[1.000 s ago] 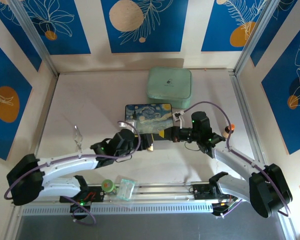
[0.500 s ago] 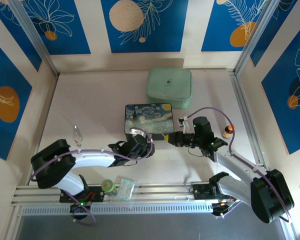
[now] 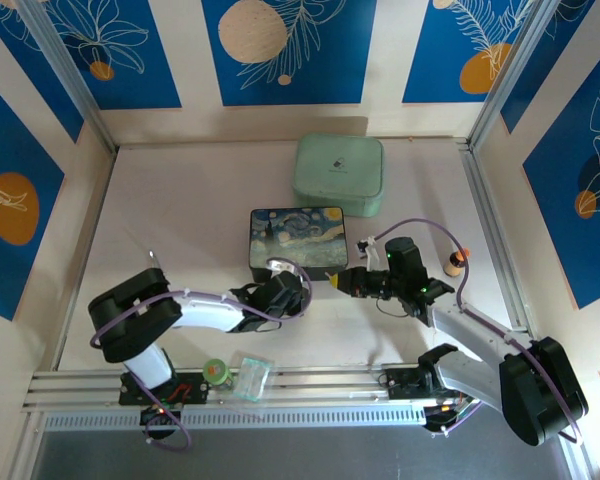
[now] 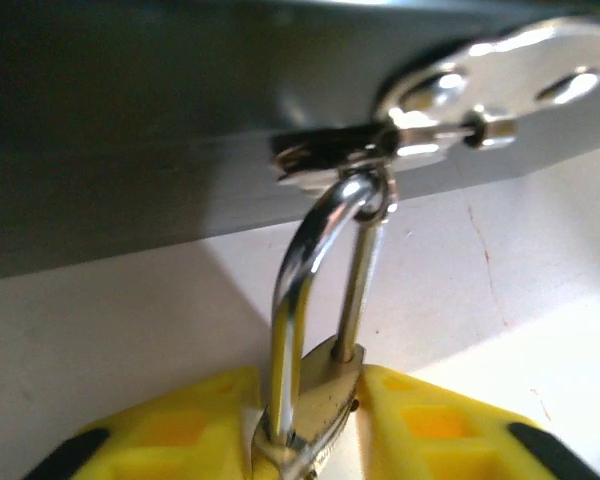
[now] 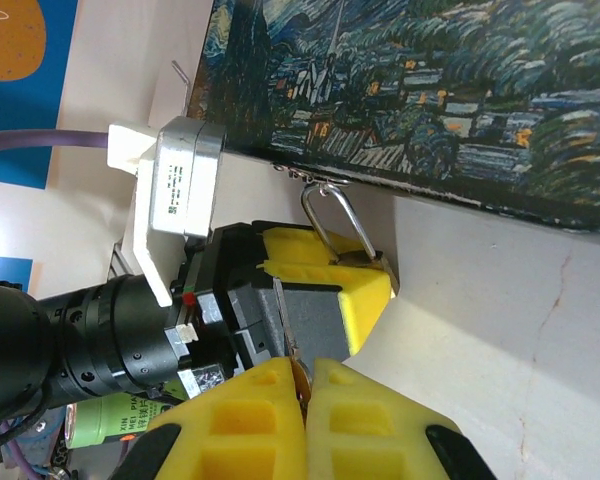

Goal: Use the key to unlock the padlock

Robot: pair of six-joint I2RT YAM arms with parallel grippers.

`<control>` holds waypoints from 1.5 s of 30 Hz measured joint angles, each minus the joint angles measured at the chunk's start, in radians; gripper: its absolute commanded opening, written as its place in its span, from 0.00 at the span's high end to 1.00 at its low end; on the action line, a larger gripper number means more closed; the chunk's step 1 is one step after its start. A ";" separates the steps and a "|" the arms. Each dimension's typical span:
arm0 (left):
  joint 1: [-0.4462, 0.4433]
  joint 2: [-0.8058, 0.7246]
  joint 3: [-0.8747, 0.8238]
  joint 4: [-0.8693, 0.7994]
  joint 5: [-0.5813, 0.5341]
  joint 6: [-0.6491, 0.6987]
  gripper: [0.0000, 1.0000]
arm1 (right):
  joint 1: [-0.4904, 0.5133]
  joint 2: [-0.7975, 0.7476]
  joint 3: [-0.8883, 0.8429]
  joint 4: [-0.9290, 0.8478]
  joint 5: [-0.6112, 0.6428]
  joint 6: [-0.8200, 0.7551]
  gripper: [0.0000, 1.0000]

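Left pincer (image 4: 306, 438) on padlock (image 4: 325, 385), pale table (image 4: 545, 335)

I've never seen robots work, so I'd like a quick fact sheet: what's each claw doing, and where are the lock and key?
left gripper: shut on the padlock body
padlock: shackle hooked through the hasp of the painted box
right gripper: shut on the key
key: thin blade pointing toward the left gripper
also there: mint-green case behind the box
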State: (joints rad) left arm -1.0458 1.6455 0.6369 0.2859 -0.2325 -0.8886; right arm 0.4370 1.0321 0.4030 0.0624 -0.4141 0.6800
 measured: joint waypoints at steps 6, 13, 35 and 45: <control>0.000 0.005 0.000 0.029 0.023 -0.024 0.88 | 0.000 0.019 -0.008 0.023 -0.002 0.010 0.98; 0.000 0.001 -0.016 0.069 0.033 -0.063 0.97 | 0.000 0.065 -0.061 0.115 -0.032 0.084 0.99; 0.000 -0.086 -0.106 0.207 0.048 -0.459 0.97 | 0.080 0.317 -0.157 0.441 -0.080 0.419 1.00; 0.001 -0.113 -0.107 0.213 0.047 -0.507 0.98 | 0.081 0.385 -0.156 0.579 -0.114 0.475 1.00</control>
State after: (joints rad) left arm -1.0447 1.5326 0.5297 0.4988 -0.1856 -1.3956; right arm 0.5182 1.4166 0.2466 0.6418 -0.5282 1.1553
